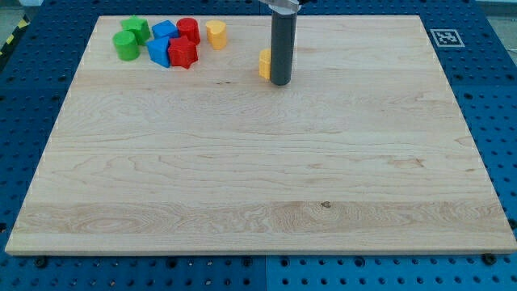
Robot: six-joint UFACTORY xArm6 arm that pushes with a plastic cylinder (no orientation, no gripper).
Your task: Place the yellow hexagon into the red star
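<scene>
A yellow block (264,63), partly hidden by the rod so its shape is unclear, sits near the view's top centre. My tip (280,82) rests on the board right against its right side. The red star (183,53) lies at the view's top left, in a cluster of blocks. A second yellow block (216,34) stands just right of that cluster, above and left of my tip.
The cluster at the top left also holds a red cylinder (189,29), two blue blocks (164,31) (158,51) and two green blocks (136,29) (125,44). The wooden board (258,178) lies on a blue pegboard; a marker tag (443,37) sits at the top right.
</scene>
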